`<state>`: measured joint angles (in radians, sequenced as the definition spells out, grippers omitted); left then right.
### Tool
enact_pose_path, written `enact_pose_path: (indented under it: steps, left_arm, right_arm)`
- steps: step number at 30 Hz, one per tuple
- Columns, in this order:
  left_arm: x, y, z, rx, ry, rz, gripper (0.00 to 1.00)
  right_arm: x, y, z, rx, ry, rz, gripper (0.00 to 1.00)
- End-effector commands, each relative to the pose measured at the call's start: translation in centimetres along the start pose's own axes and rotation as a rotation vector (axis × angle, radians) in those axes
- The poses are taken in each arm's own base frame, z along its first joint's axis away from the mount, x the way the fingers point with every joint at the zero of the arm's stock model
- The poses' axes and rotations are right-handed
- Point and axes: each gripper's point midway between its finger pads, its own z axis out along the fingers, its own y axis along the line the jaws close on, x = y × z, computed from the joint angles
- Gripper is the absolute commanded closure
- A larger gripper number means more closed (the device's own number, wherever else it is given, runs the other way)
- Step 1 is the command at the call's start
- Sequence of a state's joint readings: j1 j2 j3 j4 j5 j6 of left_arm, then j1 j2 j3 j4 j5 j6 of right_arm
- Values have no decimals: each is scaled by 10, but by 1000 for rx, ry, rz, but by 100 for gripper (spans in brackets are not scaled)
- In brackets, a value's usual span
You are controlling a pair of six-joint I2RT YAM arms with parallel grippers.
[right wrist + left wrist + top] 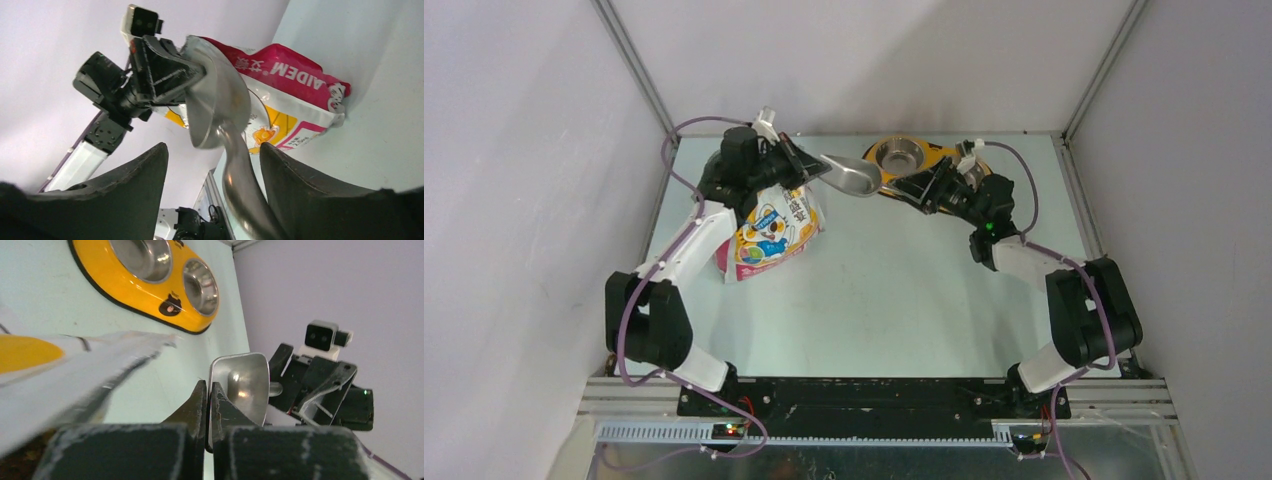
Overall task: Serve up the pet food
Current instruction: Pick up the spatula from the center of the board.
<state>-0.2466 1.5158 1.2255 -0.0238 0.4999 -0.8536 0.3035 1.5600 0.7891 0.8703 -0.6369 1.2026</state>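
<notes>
My left gripper [208, 388] is pinched on the grey metal scoop [243, 380] by its rim and my right gripper [214, 150] is spread around its handle, while the pet food is visible inside the glossy cartoon-cat bag [769, 232] near the far-left corner, so if I let go early the scoop drops.

Noted by me: scoop [854, 176] polished metal; food bag [769, 232] glossy printed film; feeder [125, 292] glossy yellow plastic, bowls [200, 287] shiny steel; table [904, 290] matt, smooth.

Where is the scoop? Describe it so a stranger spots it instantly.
Look at the table's far end, between the cat-printed bag and the yellow feeder. The scoop is held there, its rim pinched in the jaws of the left gripper, its handle between the open jaws of the right gripper. It is the only grey metal tool.
</notes>
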Motion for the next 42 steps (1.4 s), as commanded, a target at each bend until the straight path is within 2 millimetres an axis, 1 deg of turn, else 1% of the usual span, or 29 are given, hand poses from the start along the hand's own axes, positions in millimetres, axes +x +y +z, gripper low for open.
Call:
enact_pose_path:
  steps: [1,2,3,4,5,6,9,10,11,12,13,14,15,16,17,18,20,23,24,26,28,31,33,36,37,38,39,41,42]
  left_arm:
    - [15,-31,-2,96,54,71,100]
    - [18,-34,-2,105,68,77,100]
    - [20,-38,-3,122,88,91,100]
    - [21,-40,-3,127,100,98,100]
    - [23,-41,-4,135,113,122,100]
    - [22,-42,-4,130,123,133,100]
    - [26,-42,-4,136,172,195,100]
    - [26,-41,-3,131,189,198,100]
    - [28,-42,-3,139,205,217,100]
    - [29,-41,-2,133,220,217,100]
    - [30,-38,0,134,233,228,100]
    - [30,-40,-1,137,242,241,100]
    - [32,-37,0,131,254,239,100]
    - [31,-39,-1,136,254,252,100]
    - [32,-37,0,130,262,250,100]
    - [32,-39,-1,140,269,259,100]
    - [34,-40,0,152,289,256,100]
    - [37,-45,-1,186,311,248,100]
    - [38,-49,-2,199,316,253,100]
    - [39,-50,-3,193,317,276,100]
    - [45,-47,-2,174,329,292,100]
    - [57,-44,0,165,361,310,100]
    - [59,-42,0,156,356,309,100]
    - [52,-46,-2,152,319,321,100]
    - [50,-45,-3,146,310,318,100]
    - [44,-46,-4,149,293,318,100]
    - [41,-47,-5,150,285,302,100]
    - [28,-50,-10,165,252,285,100]
    - [19,-52,-14,173,231,284,100]
  right_arm:
    - [-10,54,2,-173,104,-83,33]
    - [-5,56,1,-186,145,-82,35]
    - [2,67,-2,-223,217,-97,37]
    - [6,66,-3,-224,261,-89,40]
    - [13,73,-8,-253,329,-115,42]
    - [16,70,-11,-244,364,-103,47]
    - [25,68,-25,-255,490,-137,50]
    - [28,63,-29,-235,524,-104,50]
    - [31,64,-35,-254,560,-136,49]
    - [36,61,-40,-239,596,-101,46]
    - [36,58,-44,-227,602,-112,43]
    - [36,56,-46,-239,601,-172,42]
    - [40,54,-50,-205,617,-131,39]
    - [39,54,-49,-217,610,-204,37]
    - [42,53,-52,-189,625,-172,34]
    - [42,55,-51,-203,626,-217,33]
    - [45,57,-52,-192,640,-204,31]
    - [44,50,-49,-145,632,-193,31]
    - [39,45,-45,-130,615,-235,31]
    - [39,38,-43,-93,622,-227,32]
    - [39,38,-39,-92,634,-209,35]
    - [45,45,-35,-110,659,-203,38]
    - [49,48,-33,-113,672,-212,41]
    - [59,52,-36,-112,707,-203,43]
    - [60,54,-37,-120,713,-225,43]
    - [63,52,-40,-102,727,-205,42]
    - [63,51,-41,-105,727,-239,41]
    - [64,47,-49,-73,744,-224,40]
    - [60,46,-51,-74,739,-238,40]
